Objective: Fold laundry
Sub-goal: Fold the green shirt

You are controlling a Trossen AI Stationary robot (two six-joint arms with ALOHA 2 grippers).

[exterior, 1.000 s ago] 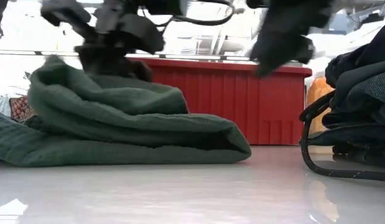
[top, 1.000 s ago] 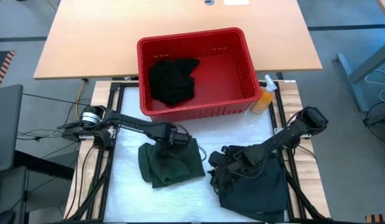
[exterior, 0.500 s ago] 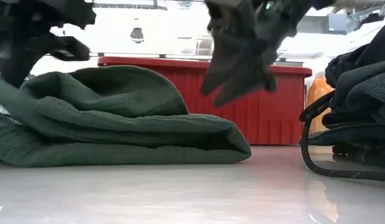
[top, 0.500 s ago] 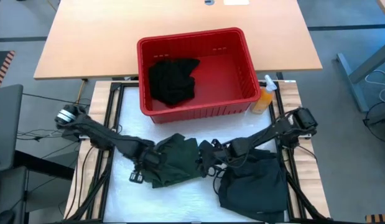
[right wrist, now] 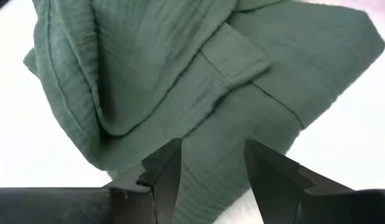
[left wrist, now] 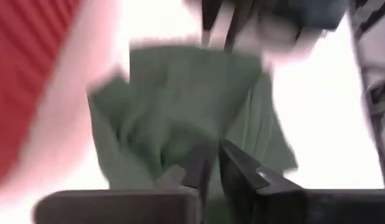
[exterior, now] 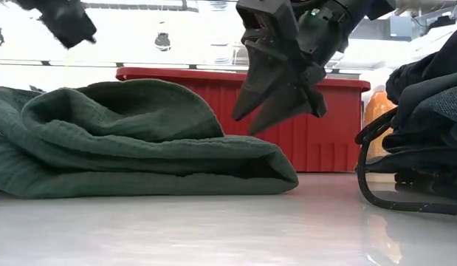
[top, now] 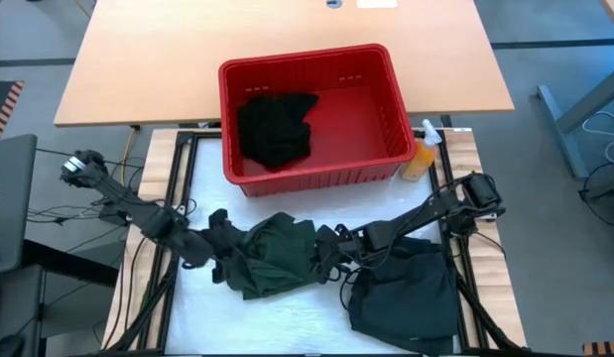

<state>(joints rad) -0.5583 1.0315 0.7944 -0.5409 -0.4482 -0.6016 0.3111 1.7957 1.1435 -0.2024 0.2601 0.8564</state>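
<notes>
The laundry shows as three heaps. A crumpled dark green garment (top: 277,256) lies on the white table top; it fills the left of the low view (exterior: 139,140). A dark pile (top: 401,288) lies to its right, and a black garment (top: 275,129) lies in the red basket. My left gripper (top: 225,260) stands at the green garment's left edge, raised (exterior: 66,22), its fingers close together (left wrist: 211,165) with nothing between them. My right gripper (top: 324,256) hovers open just above the garment's right edge (exterior: 243,125), with green cloth below its fingers (right wrist: 208,168).
The red basket (top: 386,89) stands at the table's far side, and an orange spray bottle (top: 422,154) stands at its right corner. The dark pile lies under my right arm. Bare white table top (top: 287,322) lies in front of the green garment.
My left gripper has drawn off the top of the green garment toward the table's left edge, rising and rolling. The garment's upper fold has spread out leftward and settled. My right gripper has come from the dark pile toward the green garment's right edge, sinking a little, still open.
</notes>
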